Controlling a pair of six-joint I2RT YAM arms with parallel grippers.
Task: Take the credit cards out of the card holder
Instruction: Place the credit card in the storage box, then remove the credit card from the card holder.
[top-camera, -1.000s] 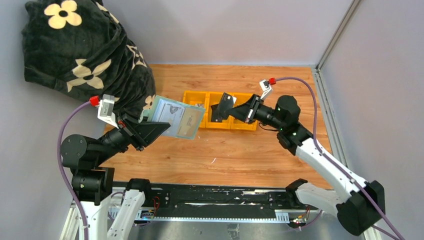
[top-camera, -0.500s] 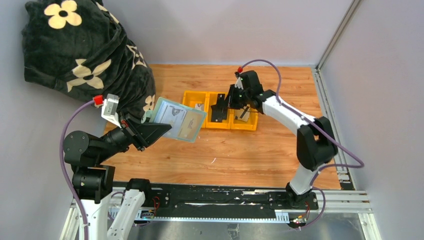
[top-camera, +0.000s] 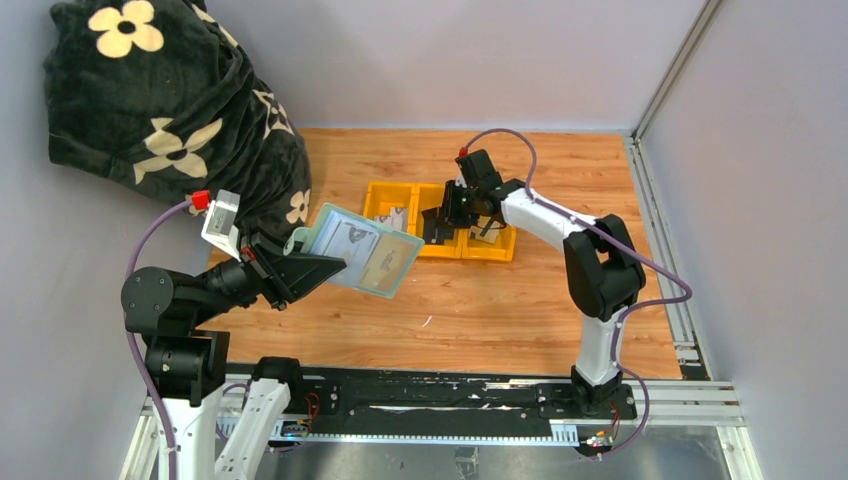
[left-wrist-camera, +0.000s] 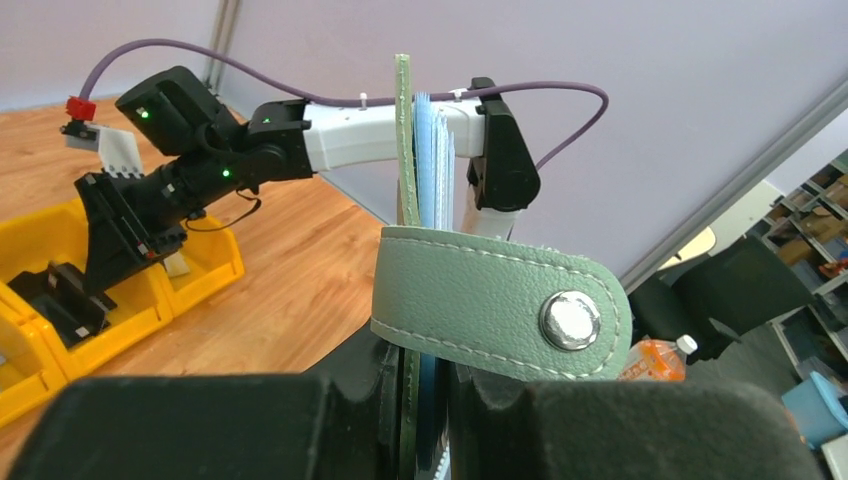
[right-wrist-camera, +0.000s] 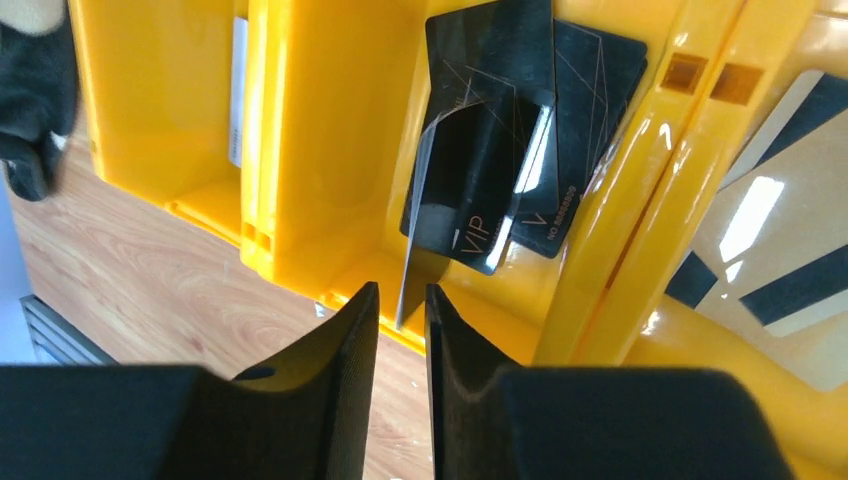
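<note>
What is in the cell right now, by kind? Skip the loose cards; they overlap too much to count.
robot arms: 2, left and right
card holder: 1, held up by the left arm
yellow tray: 1, with three compartments
flowered blanket: 1
Total: 5

Sage-green card holder (top-camera: 362, 255) tilts open aloft; black credit cards (right-wrist-camera: 500, 130) lie in the yellow tray (right-wrist-camera: 300, 150).

You read "VIP" on the front black card (right-wrist-camera: 485, 55) in the yellow tray (right-wrist-camera: 320, 120), middle bin. Rear black card (right-wrist-camera: 600, 100): "NO" plus digits, unclear.
</note>
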